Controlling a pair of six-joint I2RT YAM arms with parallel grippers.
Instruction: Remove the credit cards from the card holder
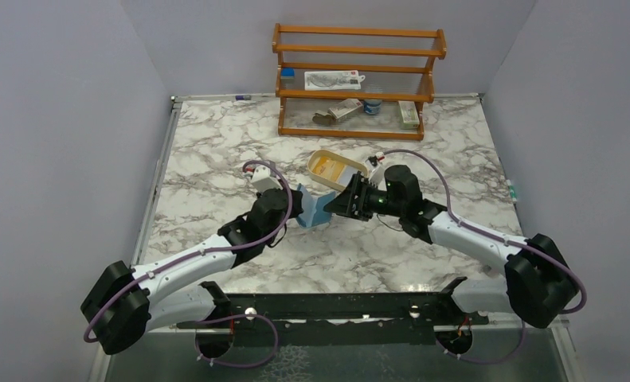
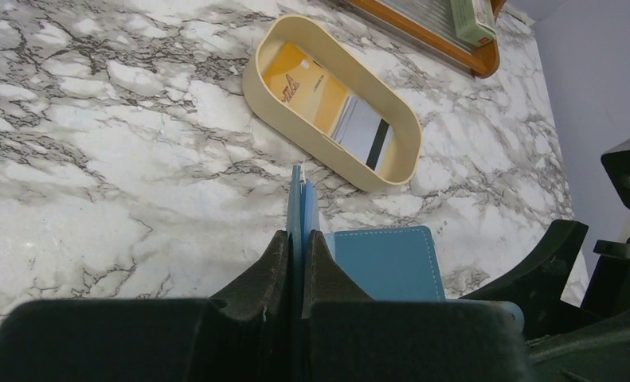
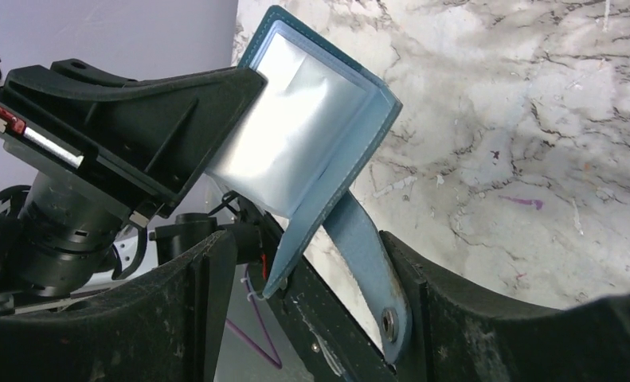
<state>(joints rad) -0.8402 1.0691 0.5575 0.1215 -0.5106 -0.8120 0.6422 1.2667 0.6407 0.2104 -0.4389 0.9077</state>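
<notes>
The teal card holder (image 1: 315,208) hangs open between my two grippers above the table. My left gripper (image 2: 302,239) is shut on one flap, seen edge-on; the other flap (image 2: 387,263) spreads out to its right. My right gripper (image 3: 307,255) is open, its fingers either side of the holder's lower edge and snap tab (image 3: 367,263); the tab rests against the right finger. The flap's window pocket (image 3: 303,135) shows a pale silvery face. A pale grey credit card with a dark stripe (image 2: 365,134) lies in the oval tray (image 2: 256,83).
The tan oval tray (image 1: 321,155), yellow inside, stands just behind the grippers. A wooden rack (image 1: 358,79) with small items stands at the back of the marble table. Grey walls close the left and right sides.
</notes>
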